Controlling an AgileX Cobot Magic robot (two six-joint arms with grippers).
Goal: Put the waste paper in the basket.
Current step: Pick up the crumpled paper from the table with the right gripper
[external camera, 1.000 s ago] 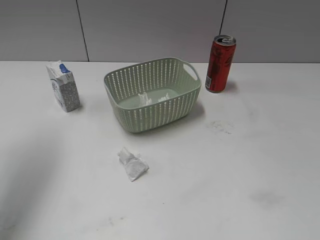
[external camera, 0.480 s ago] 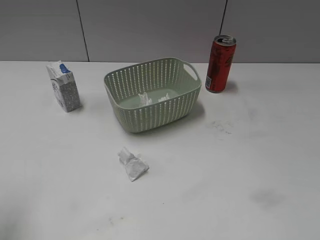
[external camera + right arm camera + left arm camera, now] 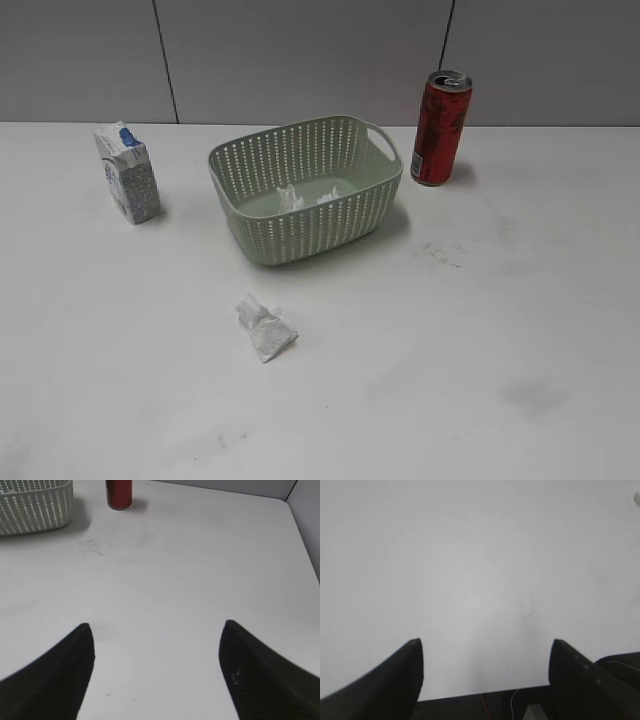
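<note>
Waste paper (image 3: 266, 328) lies as one crumpled white wad on the near-middle of the table, well apart from the basket (image 3: 305, 222) and nearer than it; two more white wads (image 3: 290, 198) sit inside the basket on its floor. The loose wad is a creased, irregular lump whose long axis runs from far-left to near-right.

The table (image 3: 480, 330) is a matte white surface with faint grey scuffs right of the basket and toward the near right. Behind it stands a grey panelled wall (image 3: 300, 55) with dark vertical seams.

The basket is pale sage-green plastic, rectangular with rounded corners, its sides perforated in rows, with a cut-out handle at its far-right end. Its long axis runs from near-left to far-right. A speckled white-grey carton (image 3: 127, 173) with a blue top stands to its left, and a tall red can (image 3: 440, 127) stands upright just beyond its right end.

Neither arm shows in the exterior view. The left gripper (image 3: 485, 652) hangs over bare table with its dark fingers spread wide and nothing between them. The right gripper (image 3: 156, 635) is likewise spread wide and empty over the table's right part, the basket's corner and the can far ahead to its left.
</note>
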